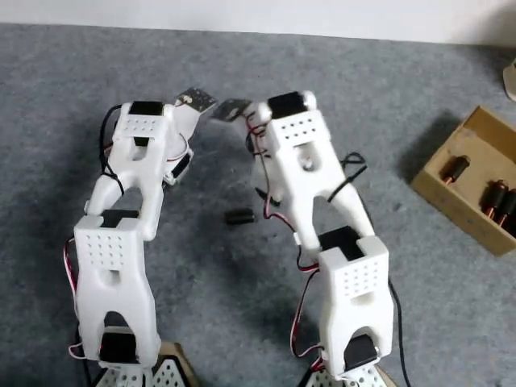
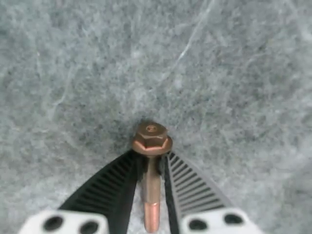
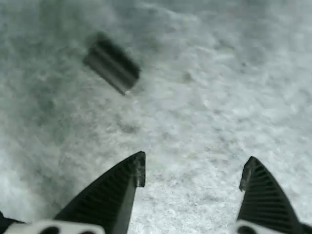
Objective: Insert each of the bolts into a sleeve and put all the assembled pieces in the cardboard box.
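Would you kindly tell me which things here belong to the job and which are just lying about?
Job: bolt in left claw; loose sleeve; cardboard box; assembled pieces inside; open right claw.
Lying about: pale object beyond the box.

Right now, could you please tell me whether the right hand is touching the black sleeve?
Apart. The right wrist view shows the right hand open, with bare grey mat between it and the sleeve lying farther off.

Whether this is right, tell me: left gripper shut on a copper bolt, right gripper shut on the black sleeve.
Wrong on the right gripper: it is open, the black sleeve lying loose on the table, as the right wrist view shows. The left gripper is shut on the copper bolt.
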